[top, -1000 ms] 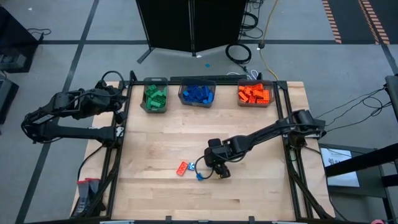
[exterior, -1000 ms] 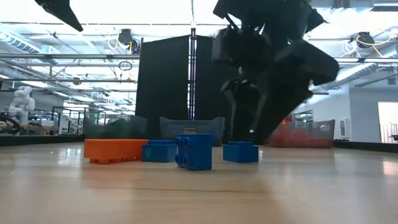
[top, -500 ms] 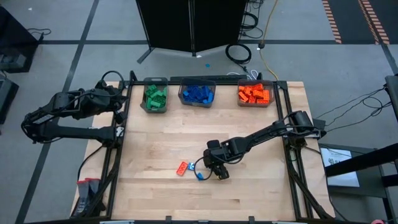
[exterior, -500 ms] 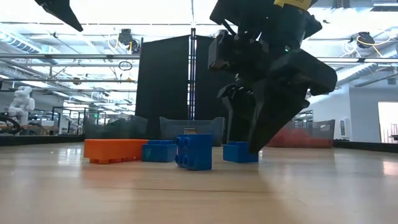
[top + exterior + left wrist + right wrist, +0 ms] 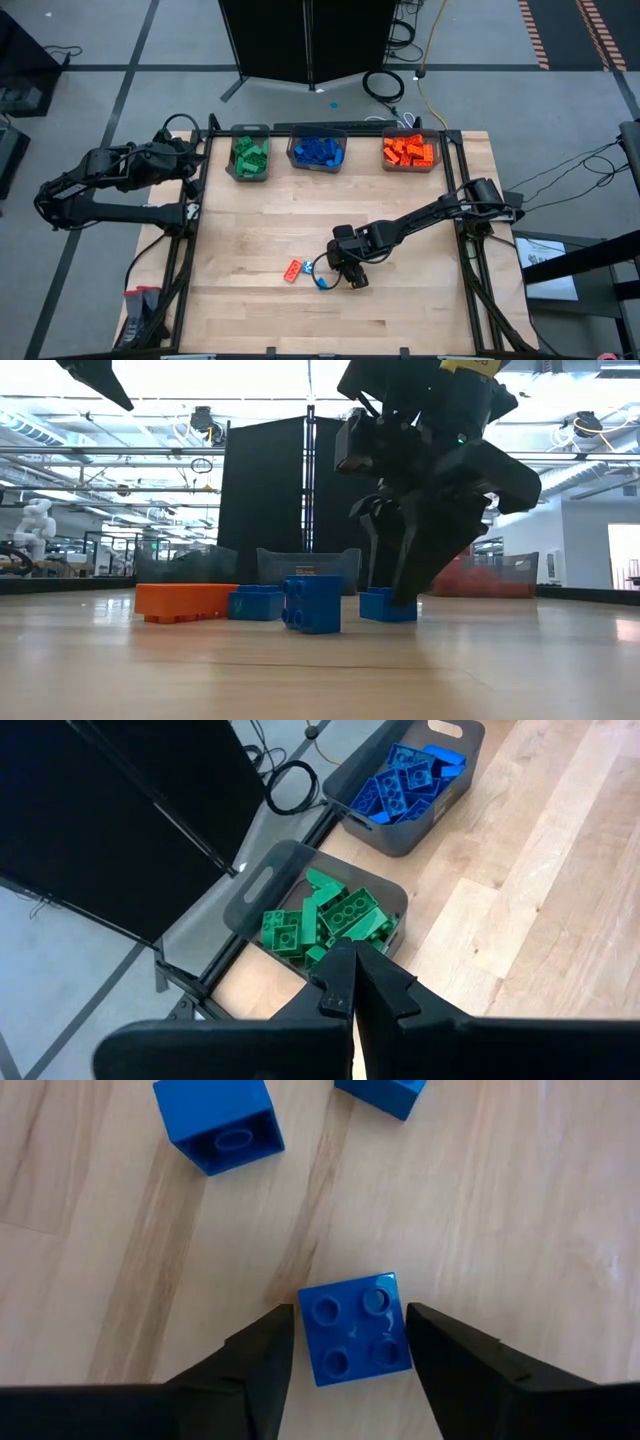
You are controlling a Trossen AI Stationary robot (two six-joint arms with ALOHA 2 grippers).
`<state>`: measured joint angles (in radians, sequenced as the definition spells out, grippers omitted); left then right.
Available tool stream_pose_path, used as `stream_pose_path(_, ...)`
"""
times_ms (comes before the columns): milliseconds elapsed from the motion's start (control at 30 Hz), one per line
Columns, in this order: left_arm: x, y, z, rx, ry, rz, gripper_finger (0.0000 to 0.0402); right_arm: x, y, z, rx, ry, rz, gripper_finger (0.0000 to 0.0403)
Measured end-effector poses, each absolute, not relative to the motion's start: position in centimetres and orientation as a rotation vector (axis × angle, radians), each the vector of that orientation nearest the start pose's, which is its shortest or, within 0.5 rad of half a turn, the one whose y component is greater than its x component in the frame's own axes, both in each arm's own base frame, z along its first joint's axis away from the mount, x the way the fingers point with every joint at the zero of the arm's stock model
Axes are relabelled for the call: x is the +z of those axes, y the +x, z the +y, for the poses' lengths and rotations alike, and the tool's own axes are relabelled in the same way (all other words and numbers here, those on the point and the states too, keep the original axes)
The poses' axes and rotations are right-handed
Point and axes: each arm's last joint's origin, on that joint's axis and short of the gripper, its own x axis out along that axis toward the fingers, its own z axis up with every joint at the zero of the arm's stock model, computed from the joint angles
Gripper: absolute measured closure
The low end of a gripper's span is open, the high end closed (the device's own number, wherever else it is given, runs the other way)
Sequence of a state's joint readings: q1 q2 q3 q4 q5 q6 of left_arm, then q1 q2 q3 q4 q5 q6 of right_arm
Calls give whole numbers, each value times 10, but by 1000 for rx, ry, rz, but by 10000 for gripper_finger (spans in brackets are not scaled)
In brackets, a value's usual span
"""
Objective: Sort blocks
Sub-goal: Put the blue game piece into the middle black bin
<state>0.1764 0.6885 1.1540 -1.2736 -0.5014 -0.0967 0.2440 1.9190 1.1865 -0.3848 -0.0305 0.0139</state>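
Pale wooden tabletop [image 5: 260, 220]: right gripper [image 5: 345, 1342] is down at 6 o'clock of the centre, jaws half open astride a small blue four-stud plastic brick [image 5: 355, 1328], not clamped yet. Risk: brick sits skewed btwn fingers, so closing may twist or pop it out.

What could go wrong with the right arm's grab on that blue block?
1. The right gripper straddles a blue four-stud block that sits skewed between the fingers; closing may twist it or squeeze it out.
2. A blue block lying on its side and another blue block lie close by; a slip could knock them.
3. The left gripper waits left of the green bin, no help.
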Motion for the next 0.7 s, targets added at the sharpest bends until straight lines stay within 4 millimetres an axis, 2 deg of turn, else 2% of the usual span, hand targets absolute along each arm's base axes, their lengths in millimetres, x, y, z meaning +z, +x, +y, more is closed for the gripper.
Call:
stream_pose_path(467, 367, 69, 26, 678, 45, 780, 402, 146, 364, 91, 229, -111, 1114, 267)
stream_pose_path(700, 368, 69, 26, 678, 45, 780, 402, 146, 364, 91, 213, -87, 1117, 274)
